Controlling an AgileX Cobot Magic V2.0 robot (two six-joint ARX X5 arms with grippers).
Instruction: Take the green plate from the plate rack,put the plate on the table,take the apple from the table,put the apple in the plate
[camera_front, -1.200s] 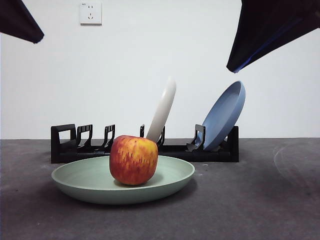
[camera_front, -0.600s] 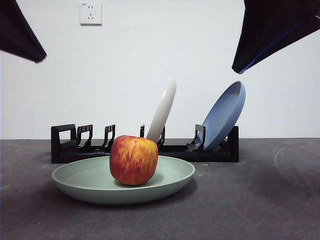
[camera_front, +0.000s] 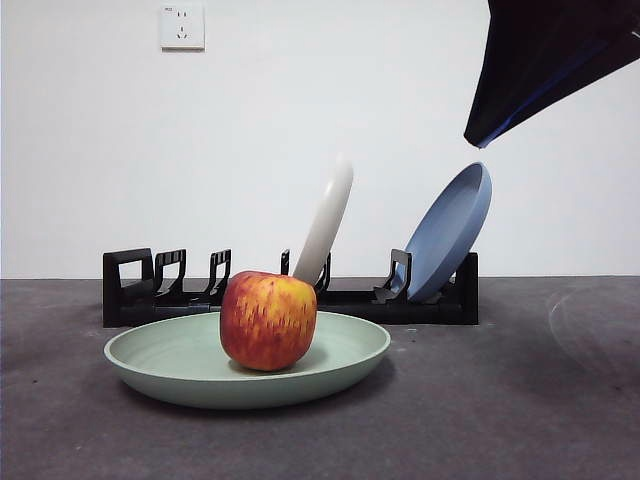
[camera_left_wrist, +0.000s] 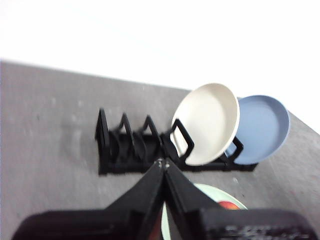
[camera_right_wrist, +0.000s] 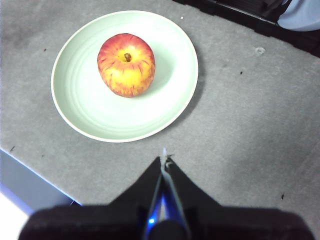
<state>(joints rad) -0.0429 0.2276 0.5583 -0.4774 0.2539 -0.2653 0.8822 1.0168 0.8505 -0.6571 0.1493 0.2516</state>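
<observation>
The right pincer (camera_right_wrist: 163, 159) is held high over the dark grey matte worktop (camera_front: 520, 400), jaws pressed together and empty, to the right of the wide pale sage-green plate (camera_front: 160, 362). The left pincer (camera_left_wrist: 163, 163) is likewise closed on nothing, raised on the near side of the long black slotted plate rack (camera_left_wrist: 125, 150). The red, yellow-streaked apple (camera_front: 267, 320) is seated in the plate, which lies flat just in front of the rack, so the task is judged complete. A cream-white plate (camera_front: 328, 222) and a blue plate (camera_front: 452, 232) are left leaning in their slots.

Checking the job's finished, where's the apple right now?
In the front view the apple sits upright inside the green plate, left of centre on the table, just before the plate rack.
</observation>
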